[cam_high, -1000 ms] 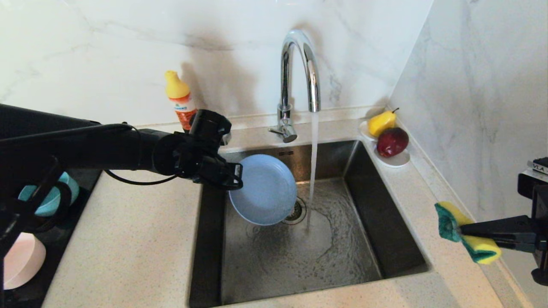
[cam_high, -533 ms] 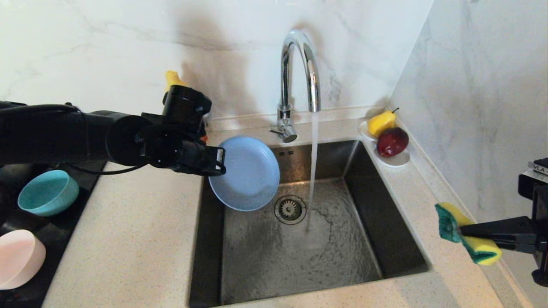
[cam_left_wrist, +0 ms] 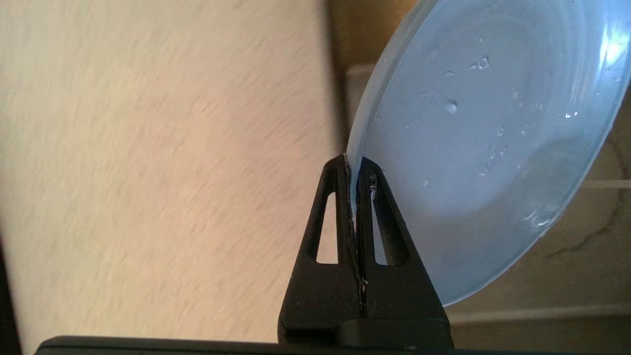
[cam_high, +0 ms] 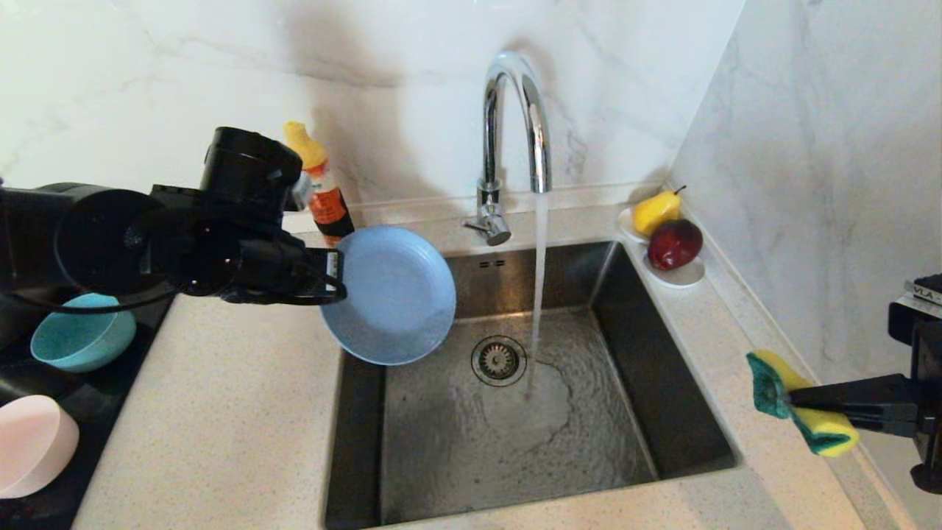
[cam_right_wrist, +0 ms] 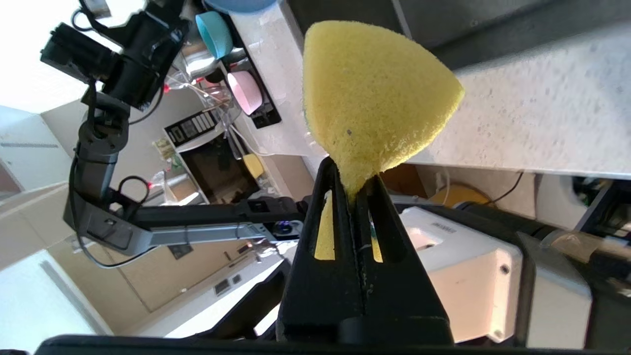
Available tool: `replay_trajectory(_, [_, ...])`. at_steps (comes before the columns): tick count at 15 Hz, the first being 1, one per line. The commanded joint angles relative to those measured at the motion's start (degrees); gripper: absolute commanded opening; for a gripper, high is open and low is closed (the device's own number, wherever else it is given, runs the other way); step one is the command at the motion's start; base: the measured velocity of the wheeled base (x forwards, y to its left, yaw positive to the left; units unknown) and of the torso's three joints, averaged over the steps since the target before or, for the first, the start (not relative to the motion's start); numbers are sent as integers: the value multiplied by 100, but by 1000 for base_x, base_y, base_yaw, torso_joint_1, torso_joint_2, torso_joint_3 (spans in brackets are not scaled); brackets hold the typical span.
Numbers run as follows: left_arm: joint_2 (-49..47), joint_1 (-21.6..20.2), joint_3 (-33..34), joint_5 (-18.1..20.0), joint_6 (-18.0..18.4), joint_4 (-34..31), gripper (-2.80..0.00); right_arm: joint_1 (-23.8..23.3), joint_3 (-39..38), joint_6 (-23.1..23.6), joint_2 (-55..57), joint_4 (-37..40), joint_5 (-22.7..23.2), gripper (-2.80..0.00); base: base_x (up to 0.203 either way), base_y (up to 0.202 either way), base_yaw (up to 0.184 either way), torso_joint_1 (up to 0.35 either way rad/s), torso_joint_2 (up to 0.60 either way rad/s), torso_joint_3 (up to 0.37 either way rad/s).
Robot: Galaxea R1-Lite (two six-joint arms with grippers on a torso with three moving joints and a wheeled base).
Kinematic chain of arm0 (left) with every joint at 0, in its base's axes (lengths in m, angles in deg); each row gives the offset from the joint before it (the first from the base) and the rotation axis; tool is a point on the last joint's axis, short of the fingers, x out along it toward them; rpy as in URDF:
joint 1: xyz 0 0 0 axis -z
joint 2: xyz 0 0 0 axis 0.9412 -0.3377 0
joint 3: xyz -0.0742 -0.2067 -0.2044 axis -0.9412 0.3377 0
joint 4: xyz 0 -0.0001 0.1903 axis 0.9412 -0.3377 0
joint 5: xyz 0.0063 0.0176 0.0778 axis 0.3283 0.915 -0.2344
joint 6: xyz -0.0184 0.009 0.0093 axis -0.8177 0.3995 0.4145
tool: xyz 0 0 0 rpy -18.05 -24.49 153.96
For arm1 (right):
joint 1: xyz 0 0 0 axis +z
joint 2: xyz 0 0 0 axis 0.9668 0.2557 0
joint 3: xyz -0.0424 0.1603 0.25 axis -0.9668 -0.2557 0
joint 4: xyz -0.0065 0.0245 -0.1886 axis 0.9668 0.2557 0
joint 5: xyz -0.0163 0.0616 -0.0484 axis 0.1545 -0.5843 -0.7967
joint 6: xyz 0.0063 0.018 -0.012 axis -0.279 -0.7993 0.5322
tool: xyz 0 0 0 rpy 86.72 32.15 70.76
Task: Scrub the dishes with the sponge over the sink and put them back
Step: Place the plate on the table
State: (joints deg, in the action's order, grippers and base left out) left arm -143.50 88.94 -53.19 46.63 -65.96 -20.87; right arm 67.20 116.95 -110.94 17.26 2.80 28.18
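Left gripper (cam_high: 335, 276), centre-left of the head frame: jaws pressed together on the rim of the slate-blue plate (cam_high: 388, 294), seen edge-on in the left wrist view (cam_left_wrist: 356, 165) with water beads on the plate's face (cam_left_wrist: 493, 148). Plate held tilted, nearly on edge, straddling the sink's left rim, partly over the tabletop (cam_high: 221, 412).

Changed over the last second: plate lifted out of the basin and carried up and toward the left of the frame, away from the running stream under the tap (cam_high: 515, 118). Drain strainer (cam_high: 498, 360) uncovered now. Probably means the rinse of this plate is over and the return leg has begun, toward the dark tray (cam_high: 103, 401) at the left edge, where the teal bowl (cam_high: 77, 342) and the pink bowl (cam_high: 33, 445) sit.

Right gripper (cam_high: 791, 401), lower right of the frame: jaws pinching the sponge (cam_high: 802, 401) at its narrow middle, yellow foam bulging past the tips in the right wrist view (cam_right_wrist: 374, 98). Held in the air off the sink's right rim, well apart from the plate, unmoved over the same second.

Sink (cam_high: 662, 383) with water flowing across its floor. Orange-labelled bottle (cam_high: 320, 184) behind the left wrist; saucer (cam_high: 681, 274) with pear and red fruit at upper right, untouched.
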Motion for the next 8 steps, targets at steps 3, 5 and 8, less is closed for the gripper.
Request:
replay_trajectory(3, [642,-615,818,233,-362,-132,-280,-80,-79,27,191,-138,39,-280,0,0,0,0,0,0])
replay_trajectory(5, [903,-1098,968,716,-599,-394,-280,-80,-95,29,233,-172,39,-280,0,0,0,0,0,0])
replay_trajectory(8, [1122,-1754,1388,1394,-928,-717,-280,-89,-237,27,216,-359,82,-280,0,0,0,0,0,0])
